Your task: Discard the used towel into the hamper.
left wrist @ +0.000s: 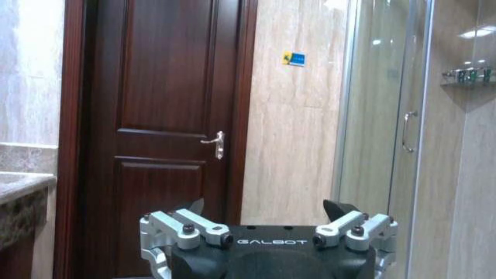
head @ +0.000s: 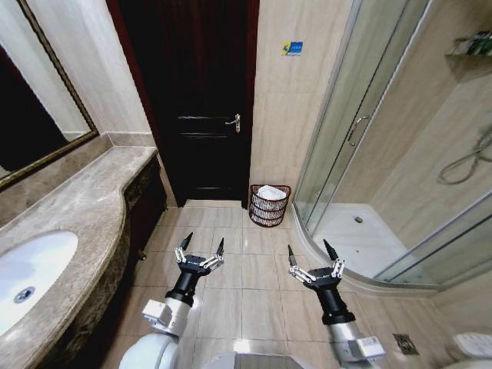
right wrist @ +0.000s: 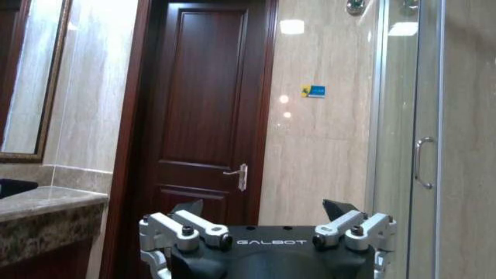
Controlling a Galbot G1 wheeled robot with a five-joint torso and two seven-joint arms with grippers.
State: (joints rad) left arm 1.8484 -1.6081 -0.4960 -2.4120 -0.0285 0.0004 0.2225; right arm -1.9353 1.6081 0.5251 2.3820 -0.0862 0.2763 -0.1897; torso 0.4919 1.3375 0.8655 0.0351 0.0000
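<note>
Dark wooden door (head: 201, 100) shut at the far wall. Beside it, against the tiled wall near the glass shower enclosure (head: 361, 146), stands the small round reddish-brown wire hamper (head: 270, 206) with a white towel (head: 270, 192) inside; task looks done. Left gripper (head: 201, 245) and right gripper (head: 312, 251) hover over floor tiles, fingers spread, empty.

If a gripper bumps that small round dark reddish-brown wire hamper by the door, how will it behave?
The small round dark reddish-brown wire hamper probably weighs little: openwork sides, white cloth inside. It seems to narrow towards its base, so it may tip or slide on the smooth beige floor tiles.
</note>
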